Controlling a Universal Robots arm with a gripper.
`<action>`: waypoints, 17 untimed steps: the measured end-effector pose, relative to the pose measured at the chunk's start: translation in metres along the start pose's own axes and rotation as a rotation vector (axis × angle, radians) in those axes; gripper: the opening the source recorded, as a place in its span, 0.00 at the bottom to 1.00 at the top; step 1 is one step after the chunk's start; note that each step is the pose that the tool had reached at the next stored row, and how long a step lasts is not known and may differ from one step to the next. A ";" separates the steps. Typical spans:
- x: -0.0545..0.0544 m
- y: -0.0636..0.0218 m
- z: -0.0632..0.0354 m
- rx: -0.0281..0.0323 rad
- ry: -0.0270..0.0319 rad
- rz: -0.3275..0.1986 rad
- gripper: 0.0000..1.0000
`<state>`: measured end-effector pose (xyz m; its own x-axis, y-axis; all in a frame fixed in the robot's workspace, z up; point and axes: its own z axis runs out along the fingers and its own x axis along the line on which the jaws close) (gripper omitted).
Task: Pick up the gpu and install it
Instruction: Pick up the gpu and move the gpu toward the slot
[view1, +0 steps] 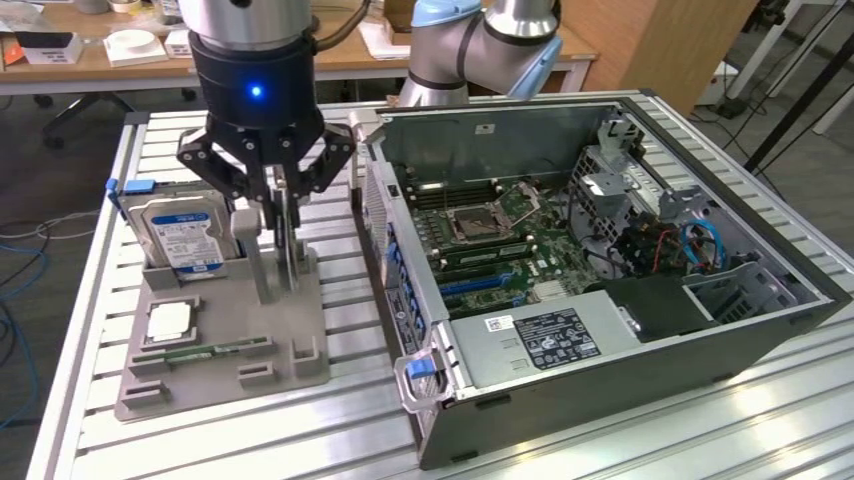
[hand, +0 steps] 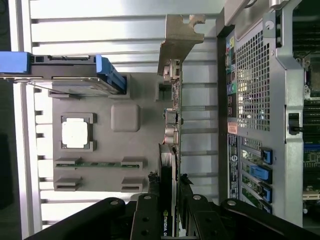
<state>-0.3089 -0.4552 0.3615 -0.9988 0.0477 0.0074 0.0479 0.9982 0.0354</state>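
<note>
Tool (view1: 284, 222) clamps gpu (hand: 173, 117) (upright in holder (view1: 300, 322)); hard drive (view1: 182, 236) beside, case (view1: 641, 385) near.

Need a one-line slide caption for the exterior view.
Black gripper clamps the thin dark graphics card with silver bracket, upright in the grey holder tray beside the open computer case.

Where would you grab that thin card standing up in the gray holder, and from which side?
By its upper long edge, from straight above. The gpu stands on edge in the gray holder, both flat faces free, so the gripper pinches it across its thin width, one finger on each face.
</note>
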 end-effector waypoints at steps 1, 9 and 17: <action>0.000 0.0001 -0.0018 0.0000 0.0000 0.000 0.26; 0.000 0.0006 -0.0154 -0.0001 -0.0001 0.000 0.26; 0.000 0.0010 -0.0277 -0.0001 -0.0001 0.000 0.26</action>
<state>-0.3089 -0.4552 0.3892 -0.9988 0.0476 0.0073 0.0479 0.9982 0.0354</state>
